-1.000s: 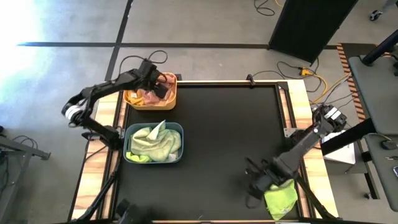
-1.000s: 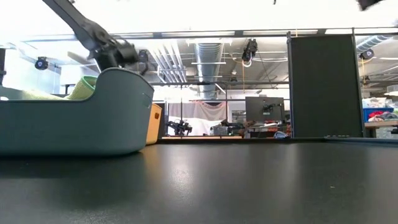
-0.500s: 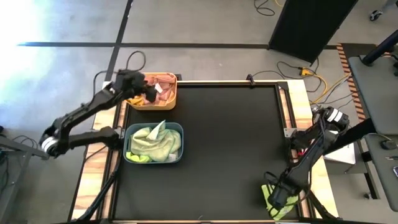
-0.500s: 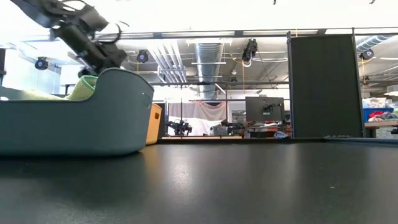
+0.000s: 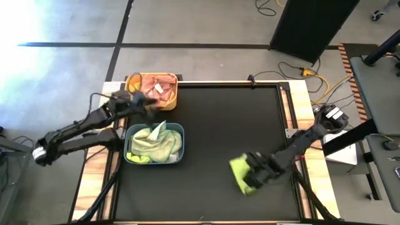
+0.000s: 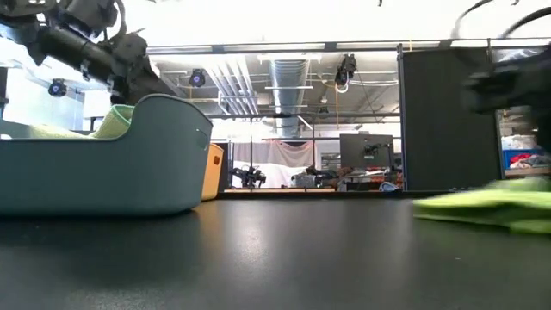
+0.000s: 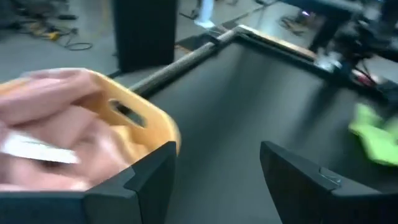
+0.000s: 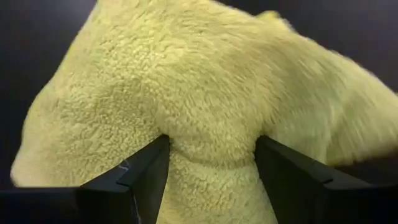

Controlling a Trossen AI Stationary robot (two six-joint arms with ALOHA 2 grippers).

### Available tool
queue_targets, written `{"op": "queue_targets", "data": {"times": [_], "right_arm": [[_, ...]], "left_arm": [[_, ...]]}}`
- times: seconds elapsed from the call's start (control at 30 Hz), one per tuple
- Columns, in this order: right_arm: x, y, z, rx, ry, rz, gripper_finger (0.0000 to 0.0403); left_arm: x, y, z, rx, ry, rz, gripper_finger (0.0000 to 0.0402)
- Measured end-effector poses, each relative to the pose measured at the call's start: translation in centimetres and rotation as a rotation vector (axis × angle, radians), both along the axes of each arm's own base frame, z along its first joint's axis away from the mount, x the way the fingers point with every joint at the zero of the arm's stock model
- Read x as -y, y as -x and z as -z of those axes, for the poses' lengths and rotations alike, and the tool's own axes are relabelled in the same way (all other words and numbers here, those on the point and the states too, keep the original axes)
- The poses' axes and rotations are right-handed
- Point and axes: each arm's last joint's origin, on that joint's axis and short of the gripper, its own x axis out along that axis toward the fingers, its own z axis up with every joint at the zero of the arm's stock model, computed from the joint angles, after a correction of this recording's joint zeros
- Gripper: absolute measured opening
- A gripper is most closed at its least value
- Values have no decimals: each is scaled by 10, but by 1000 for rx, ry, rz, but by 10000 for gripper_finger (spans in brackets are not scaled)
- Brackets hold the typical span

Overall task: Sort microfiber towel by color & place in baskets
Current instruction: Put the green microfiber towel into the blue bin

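Two grippers: right gripper (image 8: 208,186) pinches a fluffy lime-green microfiber towel (image 8: 205,93); left gripper (image 7: 214,180) hangs open beside the yellow-orange plastic basket (image 7: 152,124).

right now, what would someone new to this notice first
Probably the bright green towel, pinched in the right gripper over the black table near its front right. Next, the two baskets at the table's left edge: the yellow-orange basket at the back holds pinkish towels, and the blue-grey basket in front of it holds pale green towels. The left gripper hangs open between them.
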Motion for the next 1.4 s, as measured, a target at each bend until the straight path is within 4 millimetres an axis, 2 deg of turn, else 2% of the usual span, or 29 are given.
{"op": "queue_targets", "data": {"times": [0.13,0.23,0.33,0.4,0.57,0.67,0.77,0.87,0.97,1.1,1.23,1.4], "right_arm": [[29,-27,-2,141,189,-42,230],[48,-46,-6,227,268,-71,236],[62,-63,-13,298,314,-133,242],[64,-70,-23,306,346,-189,246],[46,-76,-62,336,389,-288,247],[28,-72,-81,347,418,-312,238],[8,-62,-89,381,440,-300,228],[-10,-50,-87,412,420,-291,219],[-25,-38,-79,421,366,-273,214],[-42,-28,-73,437,316,-256,210],[-50,-23,-69,440,299,-250,210],[-53,-18,-68,423,296,-277,206]], "left_arm": [[17,-20,0,85,-22,86,217],[29,-35,-2,140,-44,195,217],[43,-50,-14,147,-110,311,217],[53,-60,-23,137,-157,391,217],[70,-90,-36,103,-207,512,217],[75,-110,-30,56,-156,533,217],[81,-132,-17,-15,-121,558,217],[92,-157,-6,-25,-92,613,217],[109,-184,-3,0,-89,723,217],[127,-218,5,-69,-89,777,217],[135,-253,16,-150,-63,783,217],[140,-291,49,-249,-55,795,217]]}}
